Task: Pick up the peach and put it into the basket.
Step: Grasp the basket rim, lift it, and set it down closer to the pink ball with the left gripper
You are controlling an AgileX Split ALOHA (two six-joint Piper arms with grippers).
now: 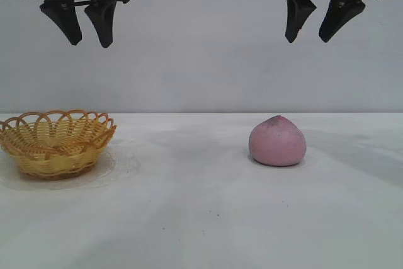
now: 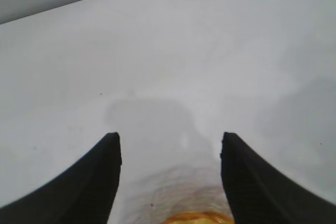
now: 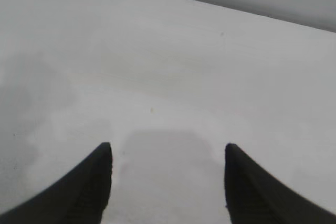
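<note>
- Peach (image 1: 278,142), dusty pink with a darker pointed tip at its top, is seen resting on the white tabletop (image 1: 201,218) at the right of centre in the exterior view, upright and untouched.
- On the same tabletop, well apart from the peach at the left side, the basket (image 1: 55,143) is set; it is woven in yellow-tan wicker with an orange-brown looped rim, and nothing is seen inside it.
- A faint ring-shaped mark is seen on the tabletop around the basket's base.
- High above the basket, the left pincer (image 1: 88,33) is held in the air, its dark fingers (image 1: 101,22) spread apart and nothing gripped between them.
- High above the peach and slightly to its right, the right pincer (image 1: 312,29) is likewise held aloft, released, with a clear gap between its fingers (image 1: 340,20).
- In the left wrist view, the two finger tips (image 2: 107,166) of the left pincer (image 2: 169,140) are shown wide apart over bare tabletop (image 2: 173,51), and a sliver of the basket (image 2: 199,217) rim is caught at the picture's edge between them.
- In the right wrist view, the tips (image 3: 102,174) of the right pincer (image 3: 169,148) are shown equally spread above bare tabletop (image 3: 168,61); the peach is not shown there.
- Behind the tabletop, a plain grey wall (image 1: 201,61) is seen.
</note>
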